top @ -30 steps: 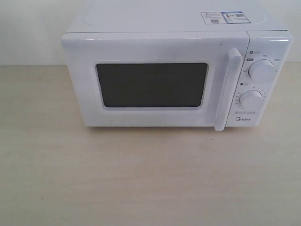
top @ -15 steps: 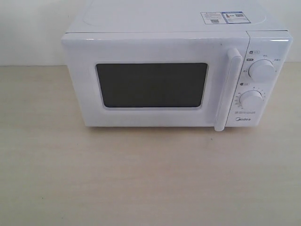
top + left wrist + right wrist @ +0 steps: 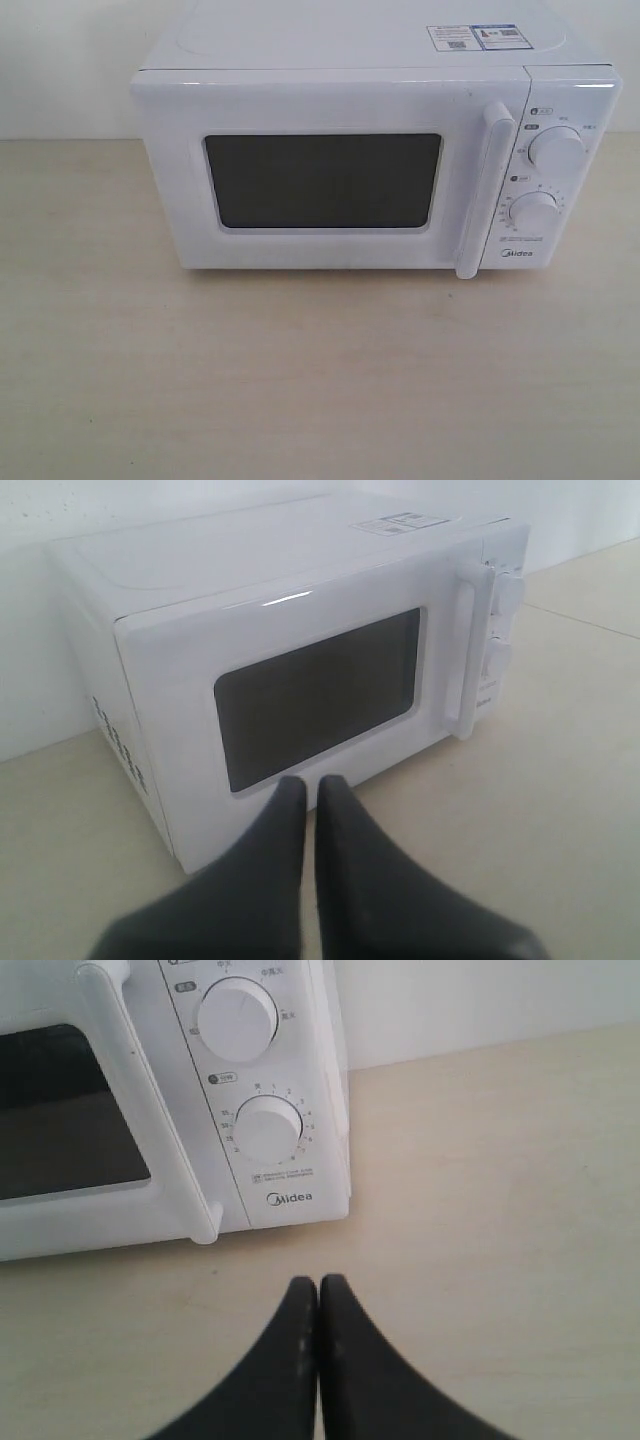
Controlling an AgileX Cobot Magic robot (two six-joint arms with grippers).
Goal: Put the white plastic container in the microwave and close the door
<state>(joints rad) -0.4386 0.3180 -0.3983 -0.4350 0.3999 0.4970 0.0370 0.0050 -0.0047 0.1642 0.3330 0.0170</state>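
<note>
The white microwave [image 3: 370, 160] stands at the back of the table, its door [image 3: 320, 180] closed, dark window facing me and the vertical bar handle [image 3: 480, 190] beside the two dials. The white plastic container is out of view in every frame. My left gripper [image 3: 311, 785] is shut and empty, hovering off the front of the microwave [image 3: 300, 660] near its window. My right gripper [image 3: 318, 1285] is shut and empty too, above bare table in front of the dial panel [image 3: 255, 1110]. Neither gripper appears in the exterior view.
A light wooden tabletop [image 3: 320, 380] stretches in front of the microwave. A white wall [image 3: 60, 60] rises behind it. Stickers [image 3: 475, 37] lie on the microwave's top.
</note>
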